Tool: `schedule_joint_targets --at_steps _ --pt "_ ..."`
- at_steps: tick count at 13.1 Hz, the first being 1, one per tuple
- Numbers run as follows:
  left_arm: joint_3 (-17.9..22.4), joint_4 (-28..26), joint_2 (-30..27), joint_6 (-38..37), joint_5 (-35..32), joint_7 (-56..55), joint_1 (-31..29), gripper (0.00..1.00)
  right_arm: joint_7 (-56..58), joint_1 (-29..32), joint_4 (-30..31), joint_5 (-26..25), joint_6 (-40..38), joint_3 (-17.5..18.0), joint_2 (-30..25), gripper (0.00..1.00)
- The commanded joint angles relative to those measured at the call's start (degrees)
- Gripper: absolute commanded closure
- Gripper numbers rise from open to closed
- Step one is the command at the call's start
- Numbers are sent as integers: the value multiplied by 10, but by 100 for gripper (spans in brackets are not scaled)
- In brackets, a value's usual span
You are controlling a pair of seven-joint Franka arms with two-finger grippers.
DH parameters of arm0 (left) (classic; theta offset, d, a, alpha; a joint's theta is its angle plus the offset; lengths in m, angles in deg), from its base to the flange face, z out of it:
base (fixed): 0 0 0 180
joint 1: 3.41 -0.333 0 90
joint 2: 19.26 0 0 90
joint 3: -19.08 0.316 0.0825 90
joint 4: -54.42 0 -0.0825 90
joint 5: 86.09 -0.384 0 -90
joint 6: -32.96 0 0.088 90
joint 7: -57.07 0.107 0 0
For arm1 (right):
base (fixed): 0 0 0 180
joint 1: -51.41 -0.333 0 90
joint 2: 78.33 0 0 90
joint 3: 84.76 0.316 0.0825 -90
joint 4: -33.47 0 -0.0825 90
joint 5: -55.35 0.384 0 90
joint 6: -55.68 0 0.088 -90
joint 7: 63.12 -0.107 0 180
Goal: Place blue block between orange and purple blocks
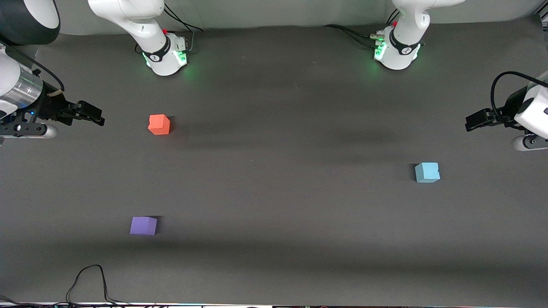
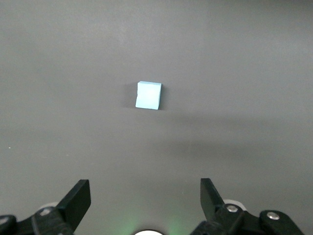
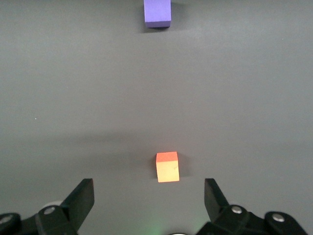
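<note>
1. No brand name, label or readable writing can be made out on the blocks, the table or the arms; only a small dark emblem is seen on each arm's base collar, too small to be read.
2. The blue block is found on the dark grey worktop toward the left arm's end, roughly midway between the edge by the robot bases and the edge nearest the front camera.
3. The orange block is set toward the right arm's end, farther from the front camera than the purple block, which lies toward the corner at that end nearest the camera. The two are well apart, with bare worktop between them.
4. The left gripper is held in the air at the worktop's edge at the left arm's end, its fingers spread apart and nothing held.
5. The right gripper is held in the air at the edge at the right arm's end, its fingers likewise spread and empty.
6. A black cable is looped along the edge nearest the camera, and cables are seen at the bases; nothing is seen standing between the blocks.
</note>
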Motion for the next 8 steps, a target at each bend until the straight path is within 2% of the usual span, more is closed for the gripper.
schedule_joint_targets --at_steps 1,3,5,8 --pt "-3 -88 -19 69 9 16 -4 0 -18 -8 5 -10 -6 -2 -9 0" --pt "3 -176 -25 164 34 59 -14 0 -19 -8 5 -10 -1 -2 -8 0" --pt "3 -226 -6 245 33 76 -17 1 -18 -8 4 -10 7 -2 -4 0" --pt "4 -232 70 325 33 126 -42 1 -18 -8 6 -11 22 -3 3 0"
